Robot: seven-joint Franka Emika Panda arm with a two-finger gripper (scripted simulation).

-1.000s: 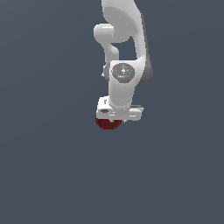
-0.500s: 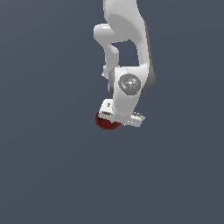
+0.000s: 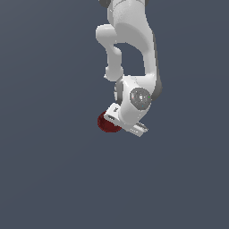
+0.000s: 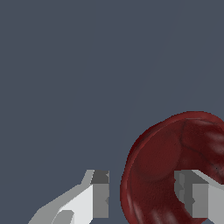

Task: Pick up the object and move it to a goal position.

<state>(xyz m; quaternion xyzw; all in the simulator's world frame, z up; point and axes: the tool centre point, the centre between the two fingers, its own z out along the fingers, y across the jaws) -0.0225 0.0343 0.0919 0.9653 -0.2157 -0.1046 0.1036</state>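
- The pincer (image 4: 142,199) is open around the red bowl's wall, one finger (image 4: 192,194) inside the hollow and the other outside the wall.
- In the exterior view, the bowl (image 3: 107,124) sits at that view's left of the tilted wrist, not held.

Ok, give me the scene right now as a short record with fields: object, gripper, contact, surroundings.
object: dark red glossy bowl-like thing, hollow side showing in the wrist view
gripper: white gripper, one finger inside the hollow, the other outside the wall
contact: the fingers are not closed on the wall
surroundings: plain grey background, nothing else visible
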